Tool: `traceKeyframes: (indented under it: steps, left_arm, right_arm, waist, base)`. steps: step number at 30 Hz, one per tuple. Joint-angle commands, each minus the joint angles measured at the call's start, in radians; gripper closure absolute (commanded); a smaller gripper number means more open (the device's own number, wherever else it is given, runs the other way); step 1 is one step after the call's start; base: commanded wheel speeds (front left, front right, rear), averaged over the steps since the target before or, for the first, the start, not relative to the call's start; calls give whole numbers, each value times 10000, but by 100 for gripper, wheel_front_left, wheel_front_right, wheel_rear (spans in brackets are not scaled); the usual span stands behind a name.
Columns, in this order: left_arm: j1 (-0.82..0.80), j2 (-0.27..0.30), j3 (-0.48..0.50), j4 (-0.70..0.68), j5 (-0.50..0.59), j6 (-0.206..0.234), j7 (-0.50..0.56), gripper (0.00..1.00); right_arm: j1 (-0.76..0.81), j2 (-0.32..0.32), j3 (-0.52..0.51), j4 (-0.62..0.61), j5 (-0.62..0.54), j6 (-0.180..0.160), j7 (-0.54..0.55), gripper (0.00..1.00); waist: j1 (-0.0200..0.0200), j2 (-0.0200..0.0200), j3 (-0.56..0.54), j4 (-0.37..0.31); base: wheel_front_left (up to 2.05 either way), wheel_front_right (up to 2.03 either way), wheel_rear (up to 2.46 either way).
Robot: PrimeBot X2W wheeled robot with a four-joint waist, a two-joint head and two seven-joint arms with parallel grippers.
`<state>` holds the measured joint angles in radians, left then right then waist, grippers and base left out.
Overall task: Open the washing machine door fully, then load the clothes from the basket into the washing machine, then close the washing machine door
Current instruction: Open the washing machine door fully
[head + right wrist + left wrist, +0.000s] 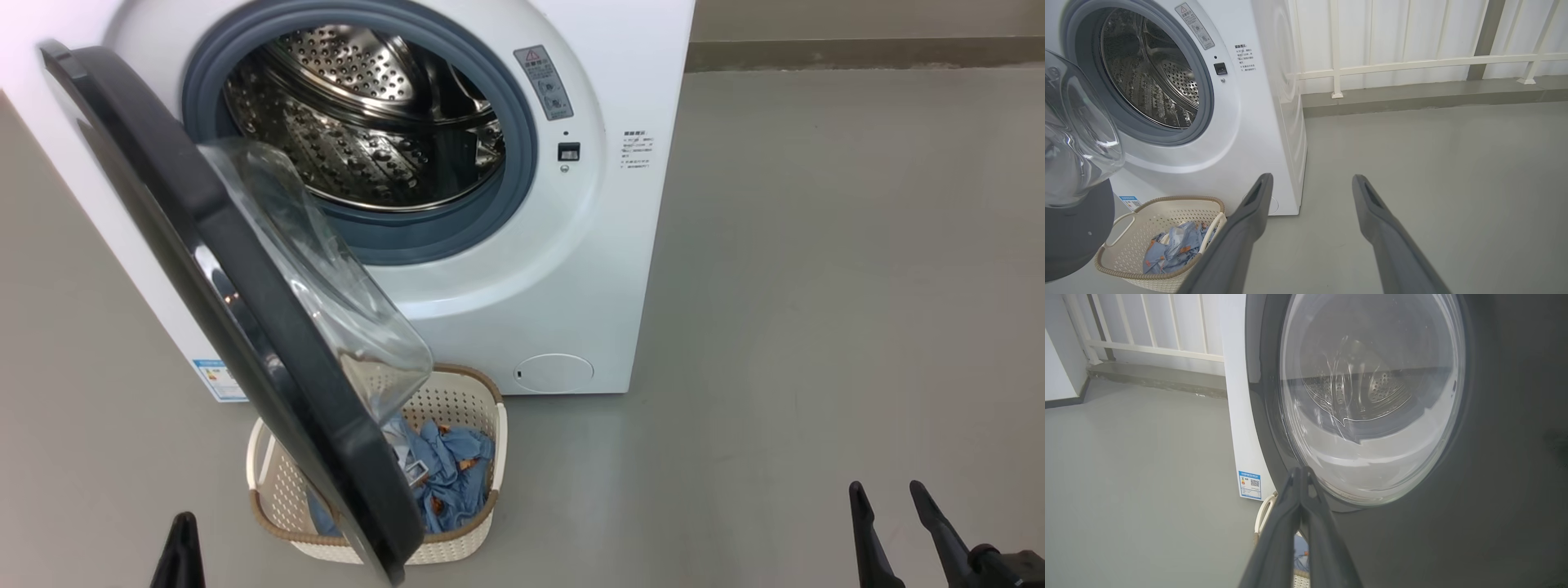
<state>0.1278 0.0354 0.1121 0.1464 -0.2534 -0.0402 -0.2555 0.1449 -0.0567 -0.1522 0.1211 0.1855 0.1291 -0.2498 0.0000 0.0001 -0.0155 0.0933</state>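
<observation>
The white washing machine [604,245] stands with its steel drum [367,122] exposed. The washing machine door [188,237], a black ring around a clear glass bowl, is swung out partway and hangs over the basket [482,384]. The cream basket sits on the floor at the machine's foot, with the light-blue clothes [457,465] inside. My left gripper [185,518] is shut and empty, left of the door. In the left wrist view its tips [1303,471] point at the door's [1494,457] outer face near the lower rim. My right gripper [1310,179] is open and empty, right of the basket [1167,200].
Bare grey floor [816,286] spreads to the right of the machine. A raised kerb [1412,92] and a white railing [1392,65] run behind it. A small round white flap [555,372] sits low on the machine's front, and a blue sticker [1249,484] on its lower corner.
</observation>
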Motion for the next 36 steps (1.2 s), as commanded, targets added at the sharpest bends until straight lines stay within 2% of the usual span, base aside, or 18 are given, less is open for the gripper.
traceKeyframes:
  steps: [1,7,13,16,20,22,24,28,31,36]
  left_arm:
    - [-271,148,392,-267,-74,59,-63,100]
    - [-587,148,892,-1334,-176,604,-63,100]
    - [-1299,150,1208,-4210,326,1034,-63,100]
    - [-1783,150,956,-5735,462,1130,89,100]
    - [-2734,159,-417,-7338,488,854,1477,100]
    - [-3249,156,-1469,-7747,417,684,2324,100]
    - [-3679,154,-2664,-7875,36,757,3029,100]
    - [-3895,151,-4793,-7539,-1091,1629,3878,100]
    - [-3638,151,-5866,-6874,-1906,2204,4178,100]
    - [-3194,150,-6595,-5577,-2712,2428,4293,100]
  right_arm:
    - [-124,-89,158,-295,-121,16,-120,0]
    - [-127,-68,112,-367,-153,16,-120,0]
    - [57,-52,24,-416,-133,16,-120,0]
    - [170,-35,-50,-438,-80,16,-120,0]
    - [266,1,-55,-468,8,16,-120,0]
    - [263,17,-64,-471,32,16,-120,0]
    - [277,31,-92,-479,73,16,-120,0]
    - [270,51,-49,-453,115,16,-120,0]
    - [268,58,-22,-442,156,16,-120,0]
    - [227,61,-11,-408,280,16,-120,0]
  waist:
    - [0,-1,9,43]
    - [0,-1,20,106]
    - [0,-1,-42,292]
    - [0,-1,-149,449]
    - [0,-1,-254,691]
    - [0,-1,-283,797]
    - [0,-1,-329,922]
    - [0,-1,-382,989]
    - [0,-1,-382,1022]
    - [0,-1,-266,1142]
  base:
    - [0,0,0]
    - [0,0,0]
    - [0,0,0]
    - [0,0,0]
    - [0,0,0]
    - [0,0,0]
    - [0,0,0]
    - [0,0,0]
    - [0,0,0]
    - [0,0,0]
